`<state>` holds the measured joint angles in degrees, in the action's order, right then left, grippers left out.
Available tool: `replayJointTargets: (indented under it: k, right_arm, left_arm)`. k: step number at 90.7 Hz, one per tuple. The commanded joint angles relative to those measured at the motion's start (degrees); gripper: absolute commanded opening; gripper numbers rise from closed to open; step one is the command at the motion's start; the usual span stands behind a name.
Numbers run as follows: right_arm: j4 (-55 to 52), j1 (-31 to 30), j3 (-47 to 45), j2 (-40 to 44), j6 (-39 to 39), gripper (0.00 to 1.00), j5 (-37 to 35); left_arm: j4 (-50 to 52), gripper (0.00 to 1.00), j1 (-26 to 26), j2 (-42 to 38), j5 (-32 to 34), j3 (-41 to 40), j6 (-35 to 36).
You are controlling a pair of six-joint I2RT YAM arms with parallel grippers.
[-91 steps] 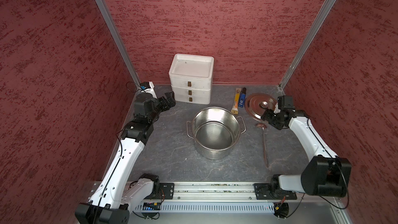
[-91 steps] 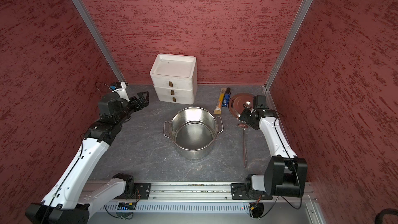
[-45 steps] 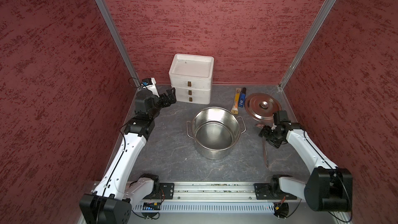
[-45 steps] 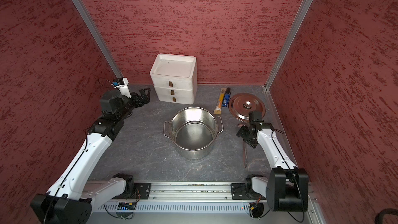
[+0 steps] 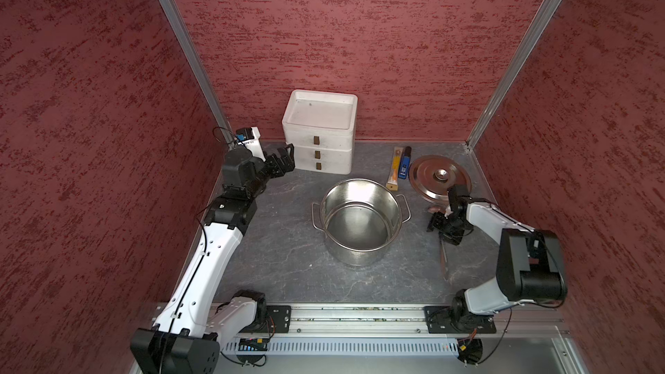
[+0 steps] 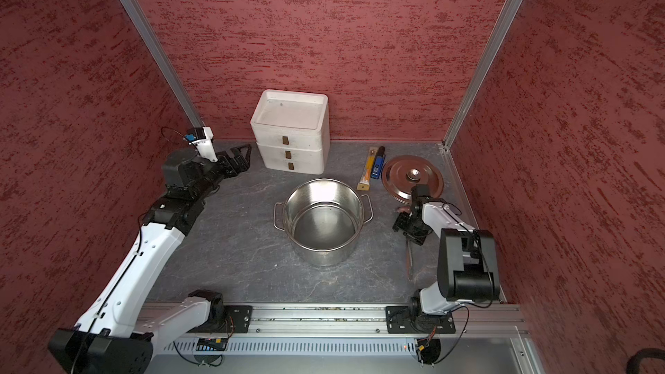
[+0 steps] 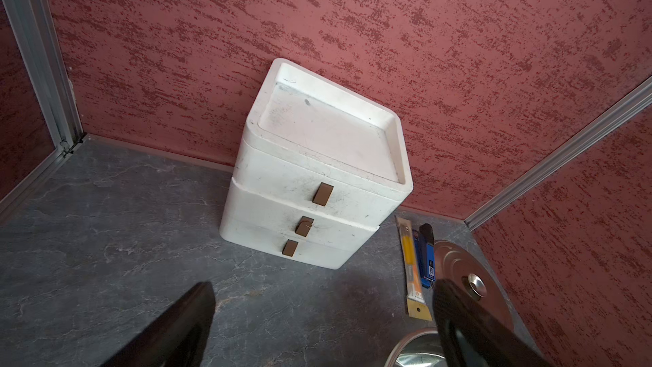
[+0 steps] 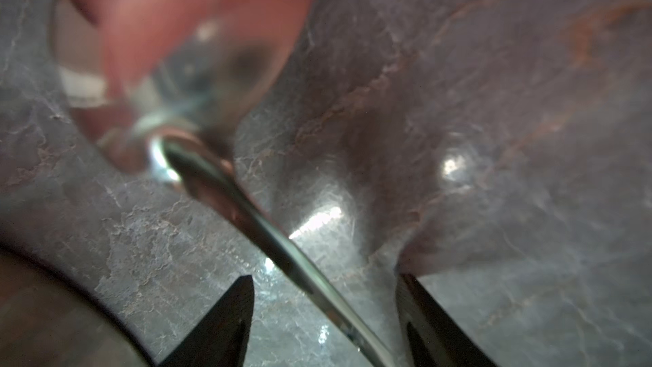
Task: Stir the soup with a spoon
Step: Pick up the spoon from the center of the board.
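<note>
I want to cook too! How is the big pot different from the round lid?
The pot is deep and open; the lid is flat. The pot has two loop handles, the lid one middle knob. Both are round shiny metal, resting apart on the table.

Pot (image 5: pixel 360 255) shiny steel; spoon (image 8: pixel 282 245) polished metal; lid (image 5: pixel 440 178) glossy metal; tabletop (image 5: pixel 284 239) matt stone-look; walls (image 5: pixel 342 30) rough-textured.

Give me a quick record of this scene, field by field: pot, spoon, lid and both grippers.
pot: steel, upright at centre of table, no liquid visible
spoon: lying flat beside pot, right arm's side
lid: off the pot, flat on table
right gripper: open, fingers astride spoon handle, not gripping
left gripper: open, empty, near white drawers
</note>
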<state>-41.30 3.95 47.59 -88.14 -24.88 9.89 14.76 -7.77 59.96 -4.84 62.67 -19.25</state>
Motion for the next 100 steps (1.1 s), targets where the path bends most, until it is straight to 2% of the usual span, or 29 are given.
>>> replayJointTargets:
  k: [1, 23, 41, 63, 80, 90, 100]
  right_arm:
    - [2.88, 0.35, 0.41, -0.47, 2.12, 0.64, 2.79]
    - [8.37, 0.34, -3.03, -0.81, 0.82, 0.54, 8.53]
    - [10.84, 0.28, -3.85, -1.64, 1.23, 0.39, 9.97]
    - [13.65, 0.28, -5.78, -1.07, 0.89, 0.19, 11.36]
    - [13.6, 0.35, -6.29, 1.8, 1.12, 0.0, 12.02]
    - [11.91, 0.28, -5.5, 4.34, 1.4, 0.0, 11.6]
    - [8.1, 0.3, -3.19, 10.36, 1.68, 0.0, 11.71]
  left_arm:
    - [0.65, 1.0, 0.26, -1.49, 0.62, 1.92, 0.62]
    - [0.83, 1.0, 0.21, -2.25, 0.73, 2.02, 1.14]
    - [0.83, 1.0, 0.21, -2.61, -0.4, 2.1, 1.61]
    - [-5.19, 1.0, -0.11, -2.49, -14.51, -0.15, 9.19]
    - [-7.35, 1.0, -1.29, -2.69, -18.33, -1.03, 15.77]
    - [-9.77, 1.0, -2.07, -3.23, -19.42, -2.23, 19.81]
    - [-12.74, 1.0, -3.23, -3.6, -21.88, -3.6, 23.89]
